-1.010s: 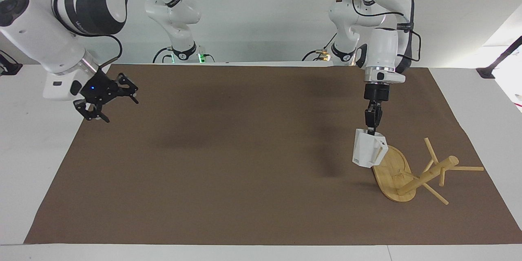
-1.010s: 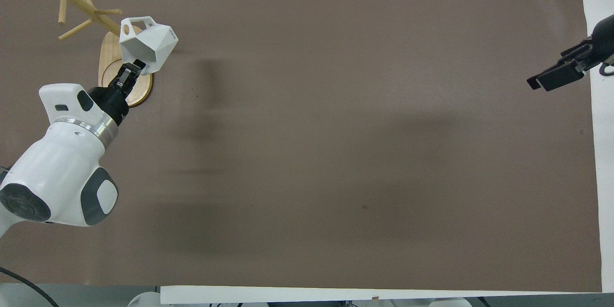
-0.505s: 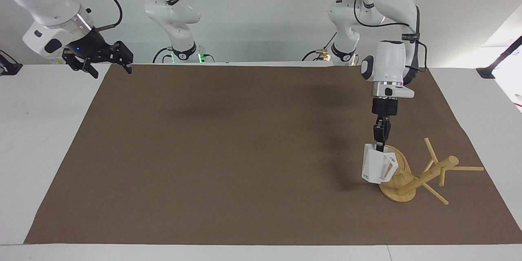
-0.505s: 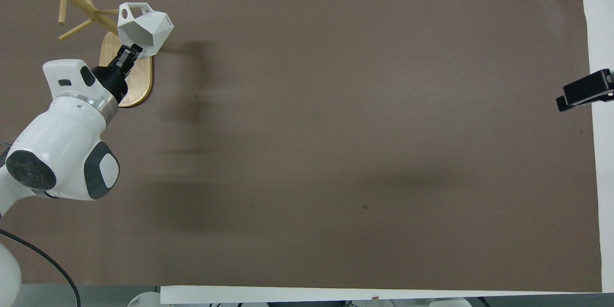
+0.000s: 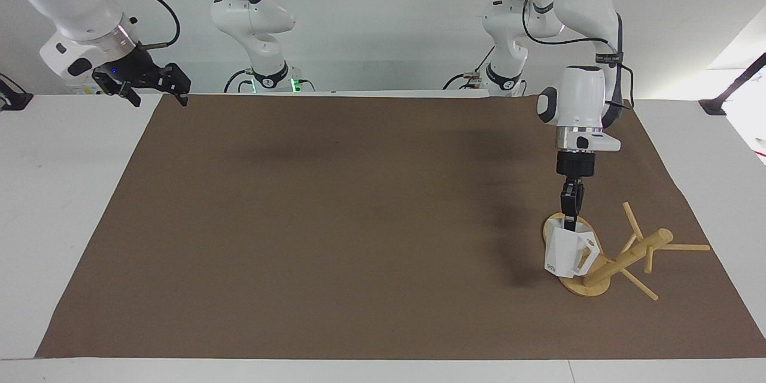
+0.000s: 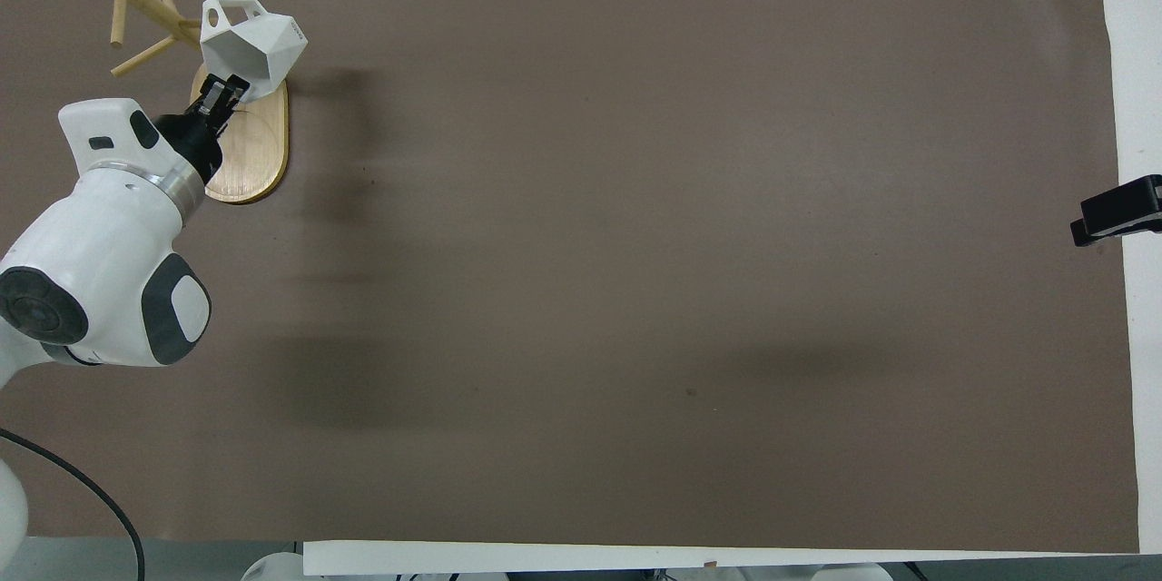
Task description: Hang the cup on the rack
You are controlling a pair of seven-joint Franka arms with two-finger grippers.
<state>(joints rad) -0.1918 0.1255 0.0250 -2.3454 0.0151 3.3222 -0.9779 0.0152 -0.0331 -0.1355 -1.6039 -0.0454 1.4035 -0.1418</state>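
Hanging from the left claw (image 5: pixel 570 222), the cup (image 5: pixel 567 254) was held by its rim, clamped between the fingers, over the oval base of the rack (image 5: pixel 604 263). Its open-frame handle was turned toward the rack's post; contact could not be judged. The rack was recorded at the left arm's end of the worktop (image 5: pixel 335 227), on a brown mat (image 6: pixel 635 245). The right claw (image 5: pixel 149 81) was parked with fingers spread above the middle of the mat's edge at the right arm's end.

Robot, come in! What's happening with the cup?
Left gripper shut on cup, over rack base. Right gripper waiting at table edge. Cup not hung. Nothing in the way.
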